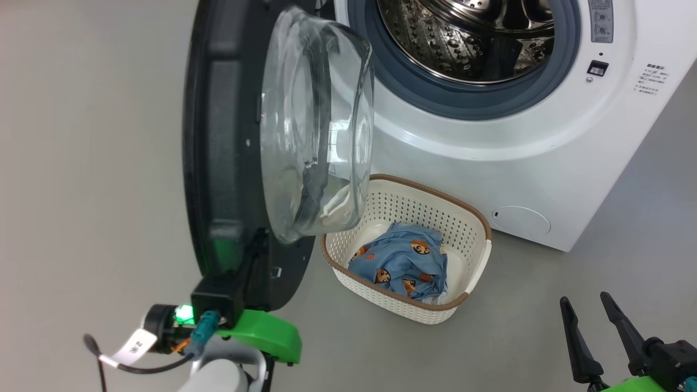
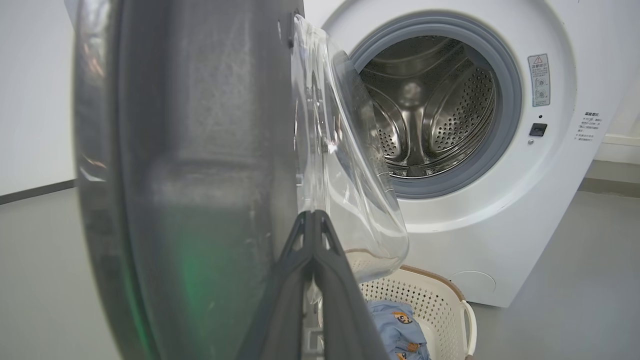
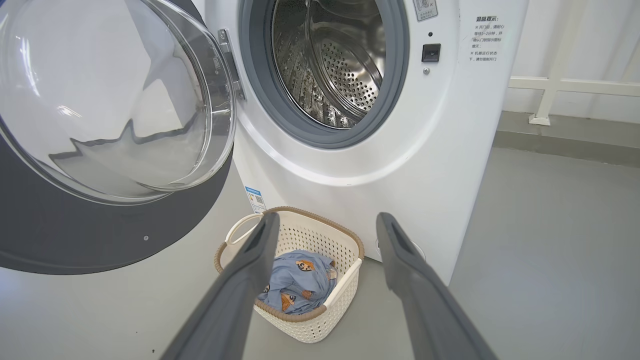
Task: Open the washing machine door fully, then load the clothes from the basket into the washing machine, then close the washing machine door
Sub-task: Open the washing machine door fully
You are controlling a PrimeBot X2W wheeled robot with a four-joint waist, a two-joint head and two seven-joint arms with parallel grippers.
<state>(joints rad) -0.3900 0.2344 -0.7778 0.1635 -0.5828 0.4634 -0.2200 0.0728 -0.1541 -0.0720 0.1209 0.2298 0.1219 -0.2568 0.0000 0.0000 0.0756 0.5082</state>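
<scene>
The washing machine [image 1: 490, 136] stands with its steel drum [image 1: 463, 38] exposed. The washing machine door [image 1: 218, 136] is swung out to the left, black rim edge-on, glass bowl bulging toward the basket. My left gripper [image 1: 260, 237] is shut, its fingertips against the lower inner side of the door [image 2: 200, 150]; nothing shows between its fingers [image 2: 320, 260]. The basket [image 1: 479, 218] sits on the floor under the opening, holding the clothes [image 1: 403, 261], blue with bear faces. My right gripper [image 1: 585, 302] stands open at the lower right, pointed at the machine's front.
Grey floor [image 1: 544, 337] spreads between the basket and my right gripper. A round service flap [image 1: 520, 220] sits low on the machine front. A white rail [image 3: 550, 85] runs along the wall to the machine's right.
</scene>
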